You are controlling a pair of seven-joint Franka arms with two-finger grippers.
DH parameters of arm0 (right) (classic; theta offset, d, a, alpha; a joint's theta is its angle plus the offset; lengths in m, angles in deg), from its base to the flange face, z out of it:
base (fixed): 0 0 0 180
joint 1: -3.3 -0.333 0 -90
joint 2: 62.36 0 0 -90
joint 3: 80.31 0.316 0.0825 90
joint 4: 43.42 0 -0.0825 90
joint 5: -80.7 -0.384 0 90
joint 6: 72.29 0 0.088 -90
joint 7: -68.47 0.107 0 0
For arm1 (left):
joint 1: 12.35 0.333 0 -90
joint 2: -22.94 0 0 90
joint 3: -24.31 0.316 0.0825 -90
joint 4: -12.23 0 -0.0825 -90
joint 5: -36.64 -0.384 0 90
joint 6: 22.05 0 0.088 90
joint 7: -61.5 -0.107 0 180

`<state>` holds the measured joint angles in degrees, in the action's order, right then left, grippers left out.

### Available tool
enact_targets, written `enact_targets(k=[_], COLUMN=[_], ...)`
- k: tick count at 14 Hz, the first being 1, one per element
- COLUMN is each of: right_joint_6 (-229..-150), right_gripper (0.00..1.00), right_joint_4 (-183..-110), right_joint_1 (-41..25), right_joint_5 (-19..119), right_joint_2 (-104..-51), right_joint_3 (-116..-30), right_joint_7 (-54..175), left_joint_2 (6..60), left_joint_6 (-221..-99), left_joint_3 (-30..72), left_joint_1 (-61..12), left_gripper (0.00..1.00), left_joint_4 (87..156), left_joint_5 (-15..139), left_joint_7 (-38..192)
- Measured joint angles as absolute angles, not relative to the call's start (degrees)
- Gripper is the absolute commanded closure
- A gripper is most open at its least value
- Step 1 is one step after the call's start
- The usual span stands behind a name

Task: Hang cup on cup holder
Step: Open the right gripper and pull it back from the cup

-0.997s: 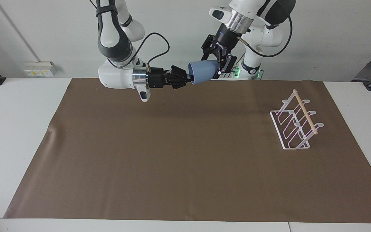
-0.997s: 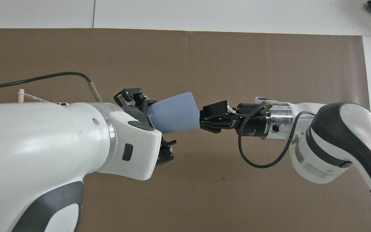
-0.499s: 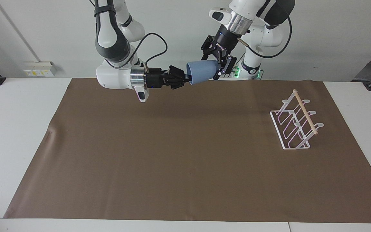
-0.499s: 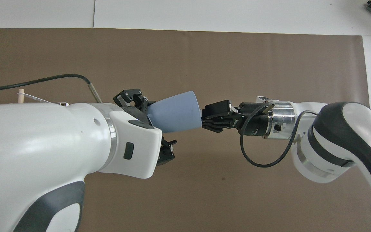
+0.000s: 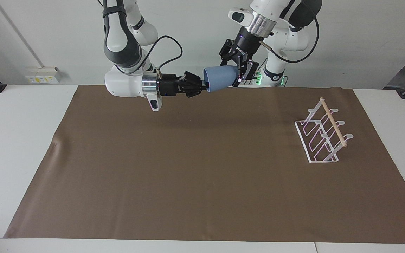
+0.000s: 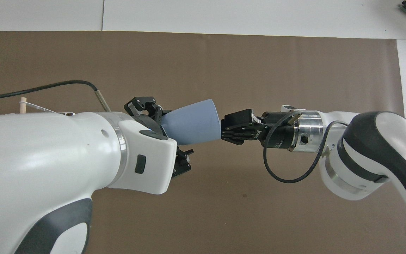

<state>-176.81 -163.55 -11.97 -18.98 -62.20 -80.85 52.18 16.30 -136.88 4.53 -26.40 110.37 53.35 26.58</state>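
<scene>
The light-blue cup [image 5: 220, 78] [image 6: 192, 121] lies on its side in the air, over the mat's edge nearest the robots. My right gripper [image 5: 202, 85] [image 6: 222, 132] is shut on its wide rim. My left gripper [image 5: 232, 72] [image 6: 173, 134] comes down from above and straddles the cup's narrow base, its jaws still apart with a small gap to the cup. The white wire cup holder [image 5: 323, 135] with its wooden rod stands on the mat toward the left arm's end. Only a tip of the cup holder [image 6: 22, 102] shows past the left arm in the overhead view.
A brown mat [image 5: 188, 168] covers most of the white table [image 5: 16, 140]. The left arm's white body fills the lower part of the overhead view and hides the mat under it. A black cable [image 6: 287, 178] loops off the right wrist.
The left gripper's jaws have drawn in around the cup's base. Both arms and the cup have stayed at the same height; the right gripper keeps its hold on the rim.
</scene>
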Motion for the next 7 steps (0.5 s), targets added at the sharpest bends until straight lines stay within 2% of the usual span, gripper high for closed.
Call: enact_targets(k=[5,6,7], right_joint_6=[-176.7,-176.7,-176.7], right_gripper=[1.0,0.88,0.61], right_joint_4=[-163.6,-163.6,-163.5], right_joint_1=[-11.9,-11.9,-11.9], right_joint_5=[-18.8,-18.8,-18.8], right_joint_2=[-62.2,-62.2,-62.2], right_joint_3=[-80.9,-80.9,-80.9], right_joint_7=[52.2,52.2,52.2], left_joint_2=[16.3,16.3,16.3], left_joint_6=[-137.0,-137.0,-137.0], left_joint_3=[4.7,4.6,4.6], left_joint_1=[-26.4,-26.4,-26.4], left_gripper=[1.0,1.0,1.0], left_joint_4=[110.4,110.4,110.4], left_joint_5=[53.2,53.2,53.2], left_joint_7=[26.5,26.5,26.5])
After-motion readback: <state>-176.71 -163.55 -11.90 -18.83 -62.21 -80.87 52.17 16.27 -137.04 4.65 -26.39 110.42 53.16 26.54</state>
